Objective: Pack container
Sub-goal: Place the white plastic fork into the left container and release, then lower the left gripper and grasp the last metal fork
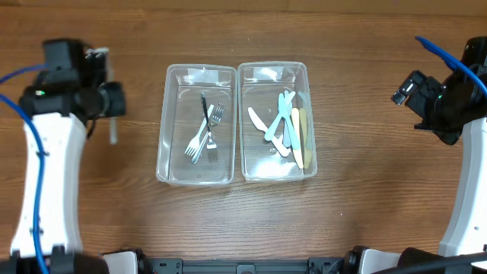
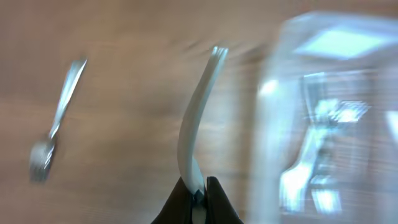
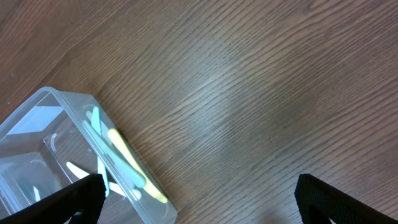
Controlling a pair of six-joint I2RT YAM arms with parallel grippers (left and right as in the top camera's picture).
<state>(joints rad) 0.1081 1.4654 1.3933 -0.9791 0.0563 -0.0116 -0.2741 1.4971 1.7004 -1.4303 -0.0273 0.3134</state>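
My left tool (image 2: 199,188) is clamped on a white utensil (image 2: 194,124), left of the fork box (image 1: 162,137); my right tool (image 3: 199,194) stands wide open.

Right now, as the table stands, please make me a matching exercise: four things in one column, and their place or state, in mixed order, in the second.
Things:
1. metal forks
2. coloured plastic knives
3. white plastic utensil
4. right arm's jaws

Place or state:
A. open, holding nothing
B. inside the left clear container
C. clamped in the left arm's jaws
D. inside the right clear container

Pairs: 1-B, 2-D, 3-C, 4-A.
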